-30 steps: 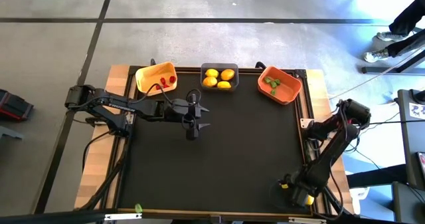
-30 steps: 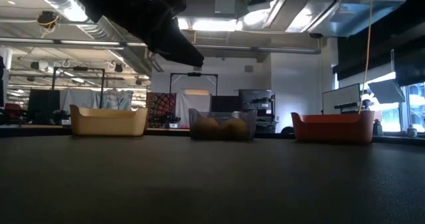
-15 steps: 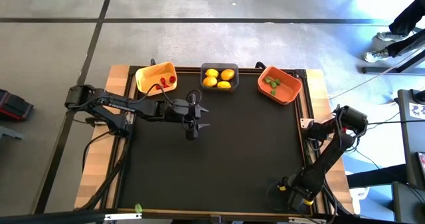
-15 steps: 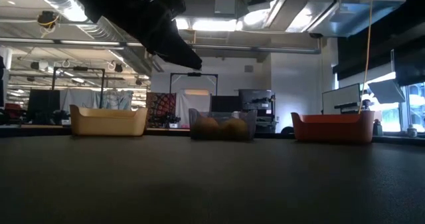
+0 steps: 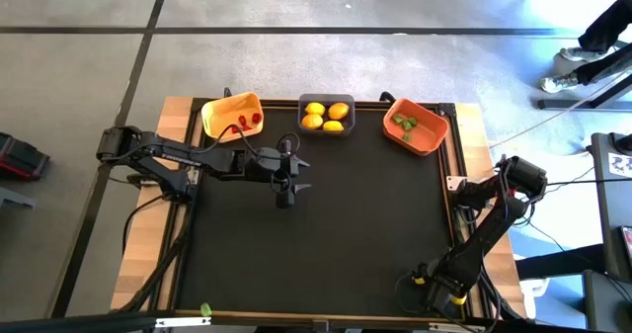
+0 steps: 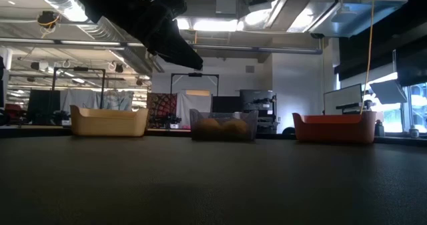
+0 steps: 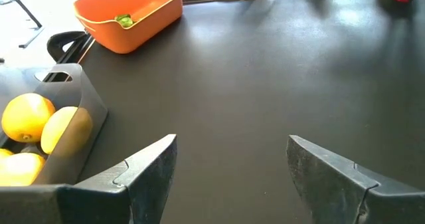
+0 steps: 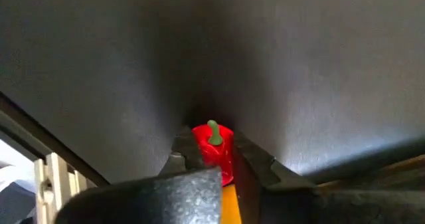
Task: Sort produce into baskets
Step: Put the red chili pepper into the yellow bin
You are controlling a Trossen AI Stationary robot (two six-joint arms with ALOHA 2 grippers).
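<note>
Three baskets stand along the mat's far edge: a yellow-orange basket [image 5: 233,116] with red pieces [image 5: 253,119], a dark grey basket [image 5: 327,116] with yellow lemons [image 7: 26,117], and an orange basket [image 5: 416,125] with green pieces [image 7: 123,20]. My left gripper [image 7: 231,144] hovers open above the mat, in front of the grey basket [image 5: 286,180]. My right gripper [image 5: 432,280] is at the mat's near right corner, pointing down, shut on a small red piece with a green stem [image 8: 214,144]. My right gripper pinches the red piece's two sides [image 8: 202,154] between its two fingers [image 8: 255,165]. The fingers come from above, pointing steeply down. The green stem [image 8: 212,129] sticks out beyond the fingertips. Whether the piece rests on the mat I cannot tell.
The black mat [image 5: 336,234] lies open between the baskets and the near edge. Wooden table rims [image 5: 148,274] flank it. A small green thing [image 5: 205,310] lies at the near left edge. A person's legs [image 5: 597,37] show beyond the far right corner.
My right arm has sunk a little over the mat's near right corner. The left arm has kept still.
</note>
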